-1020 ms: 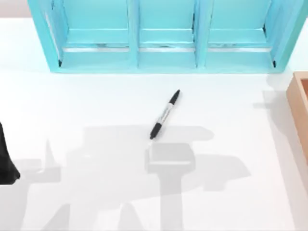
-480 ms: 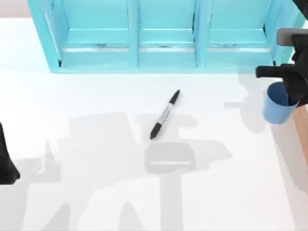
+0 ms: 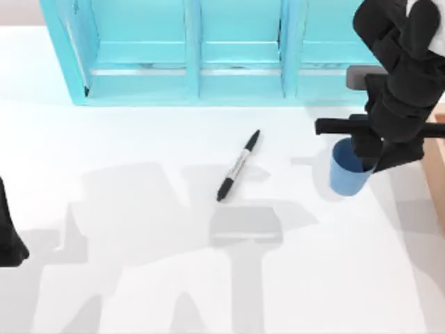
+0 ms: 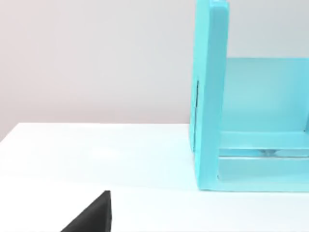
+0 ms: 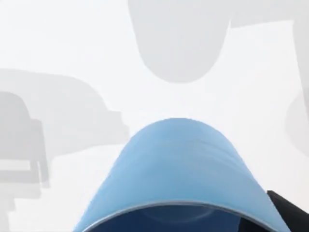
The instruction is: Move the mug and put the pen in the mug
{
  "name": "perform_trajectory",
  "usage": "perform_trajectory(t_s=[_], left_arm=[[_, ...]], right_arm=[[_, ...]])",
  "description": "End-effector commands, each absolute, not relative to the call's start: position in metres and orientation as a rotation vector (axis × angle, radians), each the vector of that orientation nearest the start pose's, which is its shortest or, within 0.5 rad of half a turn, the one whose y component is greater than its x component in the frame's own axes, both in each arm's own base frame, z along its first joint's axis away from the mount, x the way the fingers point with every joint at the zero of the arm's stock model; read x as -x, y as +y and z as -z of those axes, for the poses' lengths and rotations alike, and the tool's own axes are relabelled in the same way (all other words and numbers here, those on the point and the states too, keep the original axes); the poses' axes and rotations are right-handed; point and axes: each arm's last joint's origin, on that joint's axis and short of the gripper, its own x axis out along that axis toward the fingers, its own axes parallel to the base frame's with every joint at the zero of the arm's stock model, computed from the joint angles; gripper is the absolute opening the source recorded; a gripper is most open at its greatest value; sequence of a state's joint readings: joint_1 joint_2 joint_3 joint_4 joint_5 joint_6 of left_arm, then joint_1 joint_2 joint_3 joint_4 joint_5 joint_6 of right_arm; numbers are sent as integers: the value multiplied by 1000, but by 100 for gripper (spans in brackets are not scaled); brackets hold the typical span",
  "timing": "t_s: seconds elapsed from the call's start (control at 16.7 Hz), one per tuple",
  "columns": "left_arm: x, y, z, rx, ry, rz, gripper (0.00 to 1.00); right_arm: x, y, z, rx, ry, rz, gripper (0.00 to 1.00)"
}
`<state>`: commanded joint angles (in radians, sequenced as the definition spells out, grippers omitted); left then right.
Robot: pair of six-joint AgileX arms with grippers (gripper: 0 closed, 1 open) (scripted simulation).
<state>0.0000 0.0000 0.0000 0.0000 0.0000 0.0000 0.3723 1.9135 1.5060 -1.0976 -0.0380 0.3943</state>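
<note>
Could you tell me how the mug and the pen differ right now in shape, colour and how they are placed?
The mug is a stout, plain blue cylinder with an open round rim; the pen is slim and black with a pale labelled middle. The mug is gripped at its rim by the right gripper toward the table's right, tilted; the pen lies flat and untouched, slanted near the table's middle. Both sit in front of the turquoise shelf. The left arm is parked at the left edge.

A white table [image 4: 96, 159] stretches away to a plain pale wall [image 4: 96, 58]. On it stands a turquoise shelf unit [image 4: 211, 96], its tall side panel upright and edge-on, with an open compartment behind it and a low ledge along the compartment's floor. A black wedge [image 4: 94, 217] juts in closest to the camera.
</note>
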Motion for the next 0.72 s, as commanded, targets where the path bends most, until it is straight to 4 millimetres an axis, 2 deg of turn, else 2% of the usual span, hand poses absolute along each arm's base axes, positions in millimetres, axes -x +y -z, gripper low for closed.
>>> perform_trajectory(t_s=[0.12, 0.48, 0.66, 0.72], left_arm=[[-106, -1, -160, 0, 0, 0, 100], [-106, -1, -160, 0, 0, 0, 100], [-106, -1, -160, 0, 0, 0, 100], [-106, -1, -160, 0, 0, 0, 100]], right_arm=[[-342, 140, -201, -55, 1532, -34, 0], [-344, 149, -163, -53, 1524, -38, 0], [-344, 149, -163, -53, 1524, -38, 0], [-344, 149, -163, -53, 1524, -38, 8]])
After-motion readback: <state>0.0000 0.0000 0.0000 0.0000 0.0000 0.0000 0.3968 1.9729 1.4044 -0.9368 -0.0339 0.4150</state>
